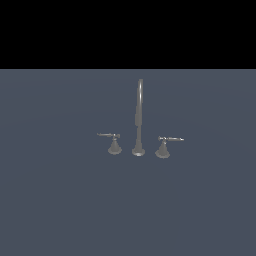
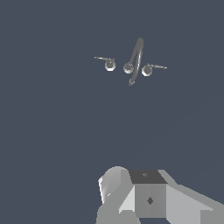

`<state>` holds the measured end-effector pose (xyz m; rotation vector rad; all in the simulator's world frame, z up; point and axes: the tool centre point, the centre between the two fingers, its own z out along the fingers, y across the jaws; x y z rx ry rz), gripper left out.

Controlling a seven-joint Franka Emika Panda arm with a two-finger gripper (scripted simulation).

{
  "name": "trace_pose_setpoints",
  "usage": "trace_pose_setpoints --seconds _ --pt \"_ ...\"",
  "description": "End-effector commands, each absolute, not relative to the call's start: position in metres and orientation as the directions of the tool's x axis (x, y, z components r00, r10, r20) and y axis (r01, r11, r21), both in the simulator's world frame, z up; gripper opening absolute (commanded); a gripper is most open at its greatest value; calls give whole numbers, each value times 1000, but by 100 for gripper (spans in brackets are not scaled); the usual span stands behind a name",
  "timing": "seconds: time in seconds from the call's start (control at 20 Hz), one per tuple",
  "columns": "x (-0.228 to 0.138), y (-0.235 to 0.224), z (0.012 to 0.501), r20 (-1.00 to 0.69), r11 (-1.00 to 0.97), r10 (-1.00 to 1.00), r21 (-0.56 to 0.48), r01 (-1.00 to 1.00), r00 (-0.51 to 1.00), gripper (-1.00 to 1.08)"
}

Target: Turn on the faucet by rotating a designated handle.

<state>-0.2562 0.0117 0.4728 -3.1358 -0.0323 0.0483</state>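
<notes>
My exterior view shows the faucet (image 1: 139, 120) standing alone on a flat grey surface (image 1: 50, 200): a tall arched spout between two cone-based levers. The handle (image 1: 114, 144) I must turn sits on that view's left, its thin bar pointing left, away from the spout, which leaves it free to swing. Its twin (image 1: 163, 148) points right. My arm is absent from this view. In the wrist view only part of the claw (image 2: 131, 197) shows, fingers hidden, so I cannot tell whether it is open. The handle (image 2: 109, 64) lies well apart from it, untouched.
</notes>
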Motion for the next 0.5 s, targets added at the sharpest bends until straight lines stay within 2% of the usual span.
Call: trace_pose_setpoints --seconds 0.0,0.45 --pt "-256 12 473 -31 -1000 21 -6 21 999 -100" --pt "-253 20 462 -30 -1000 -25 -5 -25 999 -100"
